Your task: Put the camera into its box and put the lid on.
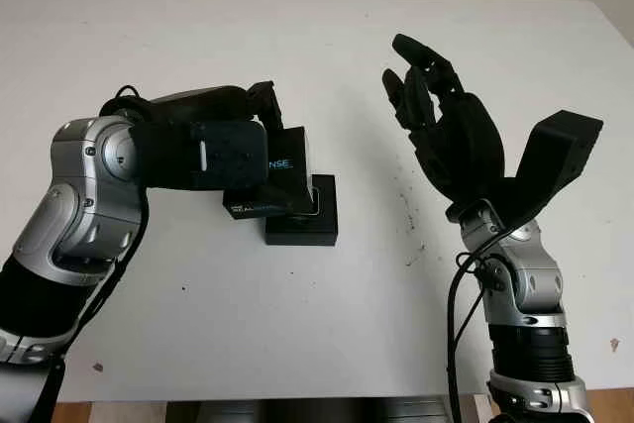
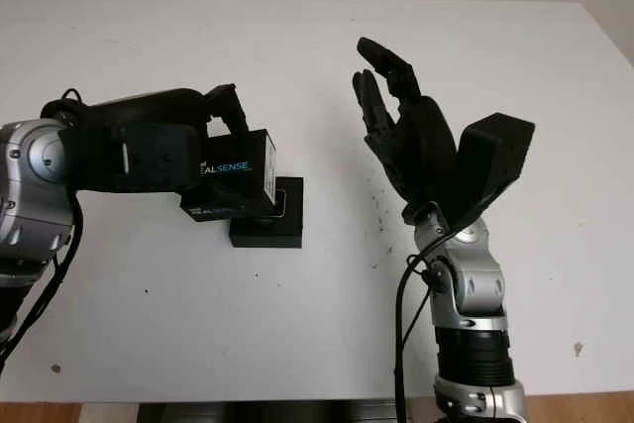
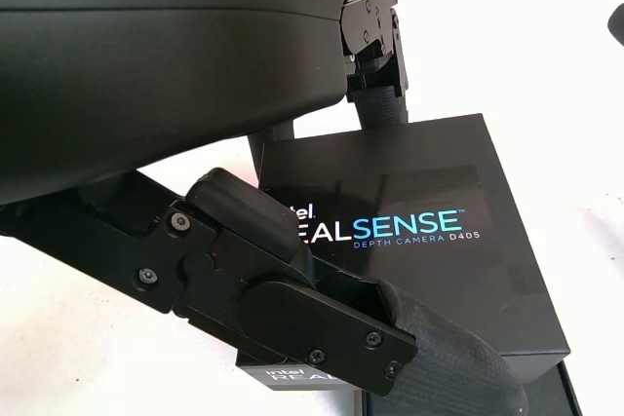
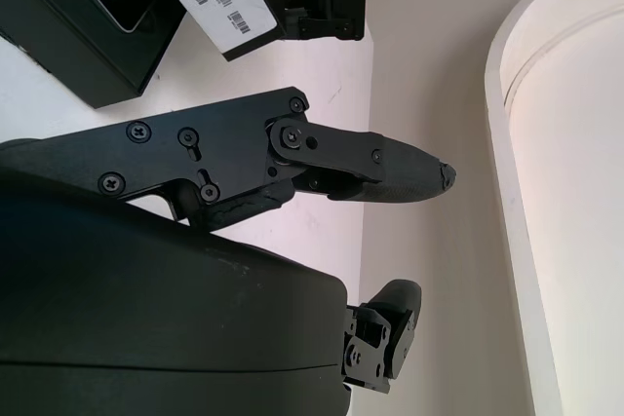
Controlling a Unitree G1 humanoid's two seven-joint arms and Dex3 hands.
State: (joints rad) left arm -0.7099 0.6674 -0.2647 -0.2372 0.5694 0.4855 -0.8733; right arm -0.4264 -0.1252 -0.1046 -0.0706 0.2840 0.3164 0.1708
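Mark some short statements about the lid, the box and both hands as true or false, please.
1. The left hand grasps the lid. True.
2. The lid is fully seated on the box. False: it is held tilted above the box, which is still partly uncovered.
3. The right hand holds the camera. False: it is open, raised to the right of the box.
4. The box stands on the white table. True.
5. The lid reads "REALSENSE". True.
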